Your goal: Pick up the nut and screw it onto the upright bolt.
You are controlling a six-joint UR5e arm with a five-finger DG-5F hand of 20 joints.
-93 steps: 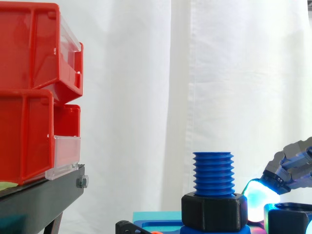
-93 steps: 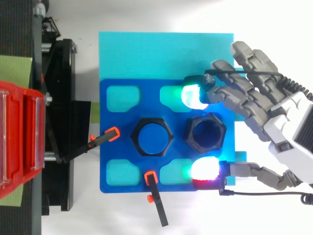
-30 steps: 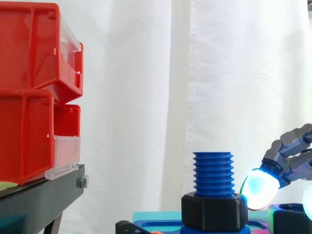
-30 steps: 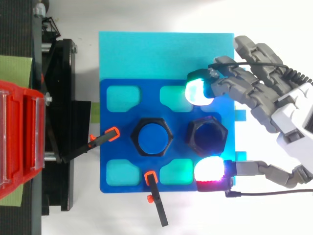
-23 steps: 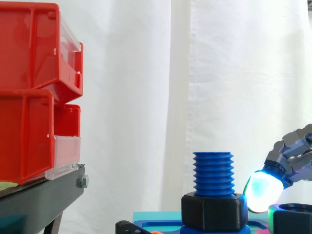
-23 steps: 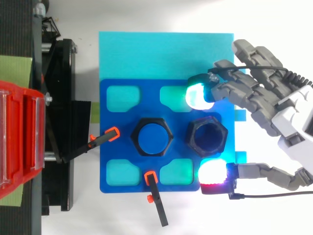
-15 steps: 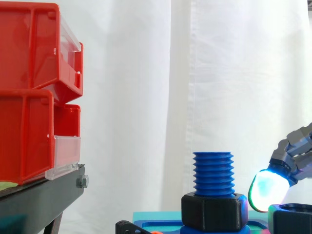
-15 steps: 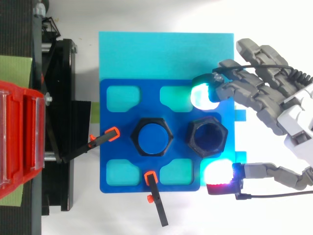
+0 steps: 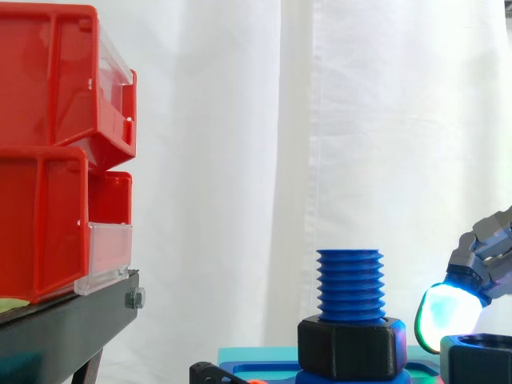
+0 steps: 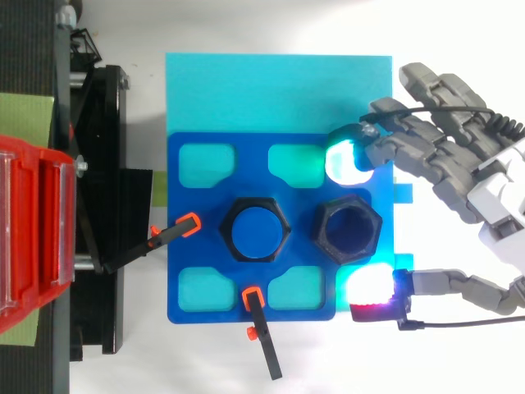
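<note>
Bolt: we see the blue threaded bolt [image 10: 258, 232] standing upright on the blue plate [image 10: 246, 172]; a black collar [image 9: 349, 348] sits round its foot.
Nut: the black hex nut [image 10: 347, 232] lies flat on the plate just beside the bolt, on the arm's side, apart from the collar, its hole facing up.
Hand: the hand [image 10: 500, 193] reaches in from beyond the nut, spread wide and holding nothing. From above, one glowing fingertip [image 10: 346, 160] hangs to one side of the nut and the red-tinged thumb pad [image 10: 369, 289] to the other, neither touching it. From the side, the cyan-green pad [image 9: 444, 316] hovers just above the nut's rim, lower than the bolt's top.
Clamps: a black, orange-tipped clamp [image 10: 174, 232] grips the plate's edge on the bolt's far side from the nut; a second clamp [image 10: 261, 324] grips the adjoining edge.
Sheet: a cyan sheet [image 10: 271, 90] lies under the plate on the white worktop [image 10: 246, 25].
Stand: the black stand [image 9: 64, 328] sits farther from the bolt, past the first clamp.
Bins: red bins [image 9: 48, 160] are stacked on the stand.
Curtain: the white curtain [image 9: 360, 120] hangs behind the bolt.
</note>
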